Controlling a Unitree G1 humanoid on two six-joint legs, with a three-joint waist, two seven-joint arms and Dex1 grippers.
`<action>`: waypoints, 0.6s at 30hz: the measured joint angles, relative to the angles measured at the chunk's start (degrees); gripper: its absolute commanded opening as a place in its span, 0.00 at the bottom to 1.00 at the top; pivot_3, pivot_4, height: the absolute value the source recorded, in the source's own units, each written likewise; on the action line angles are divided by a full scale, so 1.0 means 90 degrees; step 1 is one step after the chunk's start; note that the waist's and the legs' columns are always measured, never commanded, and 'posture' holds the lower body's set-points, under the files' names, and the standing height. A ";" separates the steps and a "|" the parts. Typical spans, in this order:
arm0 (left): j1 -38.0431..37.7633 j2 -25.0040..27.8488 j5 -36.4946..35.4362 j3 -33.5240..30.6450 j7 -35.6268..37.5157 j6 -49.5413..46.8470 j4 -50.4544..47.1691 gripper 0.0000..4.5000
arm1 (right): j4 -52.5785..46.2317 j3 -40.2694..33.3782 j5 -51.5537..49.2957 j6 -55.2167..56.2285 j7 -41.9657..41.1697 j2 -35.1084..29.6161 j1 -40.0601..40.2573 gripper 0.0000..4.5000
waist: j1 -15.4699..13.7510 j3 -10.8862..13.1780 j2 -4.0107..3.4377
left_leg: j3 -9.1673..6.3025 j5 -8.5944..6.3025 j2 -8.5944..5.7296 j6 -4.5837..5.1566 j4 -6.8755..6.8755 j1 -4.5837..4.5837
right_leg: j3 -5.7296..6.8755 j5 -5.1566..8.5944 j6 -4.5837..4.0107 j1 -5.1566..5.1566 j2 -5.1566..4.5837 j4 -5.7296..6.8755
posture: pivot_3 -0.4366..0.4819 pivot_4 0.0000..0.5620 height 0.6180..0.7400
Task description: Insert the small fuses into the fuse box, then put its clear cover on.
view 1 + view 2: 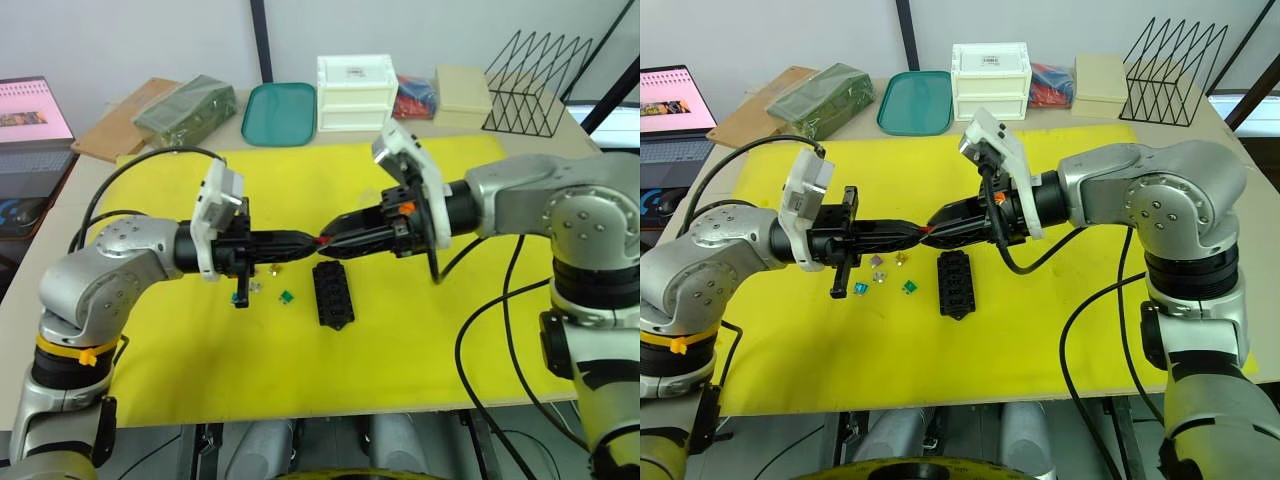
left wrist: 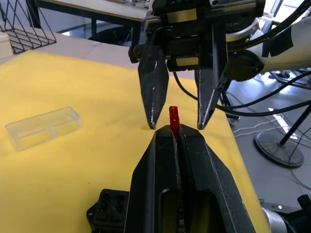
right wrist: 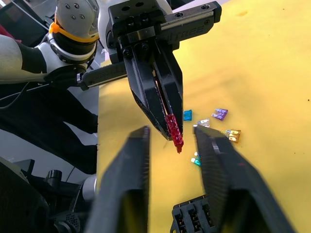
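Note:
My left gripper (image 1: 312,241) is shut on a small red fuse (image 2: 173,116), which sticks out past its tips above the yellow mat. Facing it tip to tip, my right gripper (image 1: 329,238) is open, its two fingers (image 2: 154,92) standing either side of the red fuse without touching it. The black fuse box (image 1: 332,293) lies on the mat just below where the two grippers meet. Several loose fuses (image 1: 880,275) in teal, green, amber and purple lie to its left. The clear cover (image 2: 43,127) lies flat on the mat in the left wrist view.
Along the table's far edge stand a white drawer unit (image 1: 355,92), a teal tray (image 1: 280,113), a beige box (image 1: 463,90), a black wire rack (image 1: 535,85) and a green packet (image 1: 187,105). A laptop (image 1: 30,110) sits at far left. Bare mat (image 1: 200,340) lies in front.

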State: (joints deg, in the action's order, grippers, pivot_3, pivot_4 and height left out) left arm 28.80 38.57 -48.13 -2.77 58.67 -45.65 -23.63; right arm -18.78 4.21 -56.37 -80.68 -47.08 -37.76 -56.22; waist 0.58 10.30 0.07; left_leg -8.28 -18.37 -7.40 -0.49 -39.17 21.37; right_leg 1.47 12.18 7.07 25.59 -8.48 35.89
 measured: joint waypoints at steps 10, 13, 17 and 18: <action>-0.0061 0.0059 0.0005 -0.0005 -0.0009 -0.0004 0.0002 0.00 | -0.0003 0.0105 0.0119 0.0080 -0.0107 -0.0082 0.0008 0.01 | -0.0001 0.0000 0.0000 | 0.0000 0.0000 0.0000 0.0000 0.0000 0.0000 | 0.0000 0.0000 0.0000 0.0000 0.0000 0.0000 | 0.48 0.27 1.00; -0.0060 0.0060 0.0004 -0.0004 -0.0025 -0.0007 0.0002 0.00 | -0.0004 0.0126 0.0124 0.0119 -0.0133 -0.0100 0.0008 0.01 | -0.0004 0.0000 0.0000 | 0.0000 0.0000 0.0000 0.0000 0.0000 0.0000 | 0.0000 0.0000 0.0000 0.0000 0.0000 -0.0001 | 0.48 0.27 1.00; 0.0049 0.0278 0.0138 0.0231 -0.0067 -0.0111 -0.0014 0.10 | -0.0110 0.0303 0.0247 0.0244 -0.0172 -0.0189 0.0087 0.00 | -0.0003 0.0000 0.0001 | 0.0000 0.0000 0.0000 0.0000 0.0000 0.0000 | 0.0000 0.0000 0.0000 0.0000 0.0000 -0.0001 | 0.48 0.27 1.00; 0.0008 0.0432 0.0369 0.0415 -0.0051 -0.0053 -0.0017 0.15 | -0.0197 0.0398 0.0330 0.0411 -0.0231 -0.0250 0.0163 0.00 | 0.0003 0.0000 0.0000 | 0.0003 0.0000 0.0000 0.0001 0.0001 0.0000 | 0.0000 0.0000 0.0000 0.0000 0.0000 -0.0001 | 0.48 0.27 1.00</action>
State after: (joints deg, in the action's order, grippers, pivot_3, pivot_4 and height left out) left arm 28.87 42.46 -44.81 0.96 58.22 -46.13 -23.79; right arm -20.55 7.79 -53.41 -76.99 -49.17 -40.01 -54.75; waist 0.60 10.30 0.07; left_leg -8.26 -18.38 -7.41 -0.48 -39.17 21.37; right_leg 1.47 12.18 7.08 25.59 -8.48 35.88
